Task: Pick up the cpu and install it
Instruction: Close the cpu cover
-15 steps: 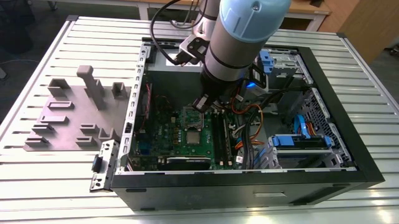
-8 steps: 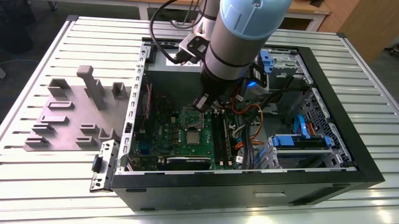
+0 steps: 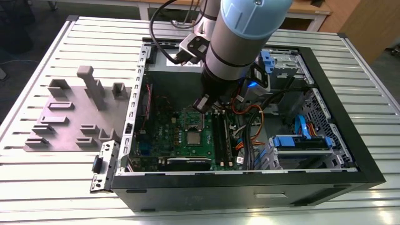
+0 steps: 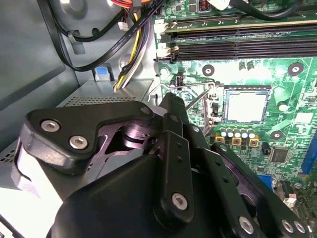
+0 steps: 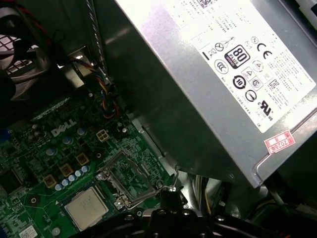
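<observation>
- the cpu (image 3: 194, 138) (image 4: 246, 105) (image 5: 86, 208) lies flat in its socket on the green motherboard (image 3: 168, 140) (image 4: 290, 94) (image 5: 29, 163), inside the open computer case (image 3: 325, 89).
- the raised socket frame (image 3: 194, 119) (image 5: 126, 173) stands open just beside the cpu.
- the gripper (image 3: 204, 103) hangs over that frame; its fingers are pressed together.
- a grey power supply (image 5: 213, 84) sits near the socket.

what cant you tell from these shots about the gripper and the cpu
- Gripper: in the second wrist view its own black body covers the fingertips, so its being shut is not readable there; in the exterior view the arm blocks it.
- Cpu: it lies on the motherboard, but whether it is fully seated is too fine to judge in both wrist views.
- Open socket frame: the gripper body cuts off its near end in the first wrist view.
</observation>
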`<state>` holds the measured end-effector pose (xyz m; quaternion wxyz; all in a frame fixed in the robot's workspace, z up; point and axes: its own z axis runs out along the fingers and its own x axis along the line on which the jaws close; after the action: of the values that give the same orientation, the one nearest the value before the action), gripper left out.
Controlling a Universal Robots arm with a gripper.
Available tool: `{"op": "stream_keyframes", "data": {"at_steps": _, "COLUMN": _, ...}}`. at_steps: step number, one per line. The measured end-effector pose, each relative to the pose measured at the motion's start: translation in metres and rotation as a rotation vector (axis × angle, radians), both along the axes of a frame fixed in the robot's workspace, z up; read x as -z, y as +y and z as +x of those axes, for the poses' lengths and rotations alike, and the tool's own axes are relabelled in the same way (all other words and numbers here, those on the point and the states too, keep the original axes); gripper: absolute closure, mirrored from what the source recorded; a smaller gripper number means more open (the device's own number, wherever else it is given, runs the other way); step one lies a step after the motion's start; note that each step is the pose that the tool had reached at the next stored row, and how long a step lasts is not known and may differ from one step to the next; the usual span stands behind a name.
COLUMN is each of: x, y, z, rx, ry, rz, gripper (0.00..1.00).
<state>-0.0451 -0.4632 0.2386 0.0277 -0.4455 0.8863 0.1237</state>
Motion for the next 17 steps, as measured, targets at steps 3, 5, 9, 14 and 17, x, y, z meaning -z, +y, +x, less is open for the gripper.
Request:
{"op": "stream_keyframes", "data": {"at_steps": 3, "x": -0.0003, "y": -0.0009, "z": 0.0, "rx": -0.001, "ry": -0.0001, "rz": -0.0043, "gripper": 0.89}}
{"op": "stream_keyframes", "data": {"at_steps": 5, "x": -0.0005, "y": -0.0015, "z": 0.0, "rx": -0.002, "ry": 0.0, "rz": -0.0071, "gripper": 0.89}}
{"op": "stream_keyframes", "data": {"at_steps": 9, "x": -0.0009, "y": -0.0028, "z": 0.0, "rx": -0.004, "ry": 0.0, "rz": -0.0128, "gripper": 0.89}}
{"op": "stream_keyframes", "data": {"at_steps": 14, "x": -0.0016, "y": -0.0042, "z": 0.0, "rx": -0.006, "ry": 0.0, "rz": -0.0183, "gripper": 0.89}}
{"op": "stream_keyframes", "data": {"at_steps": 17, "x": -0.0023, "y": -0.005, "z": 0.0, "rx": -0.007, "ry": 0.0, "rz": -0.0213, "gripper": 0.89}}
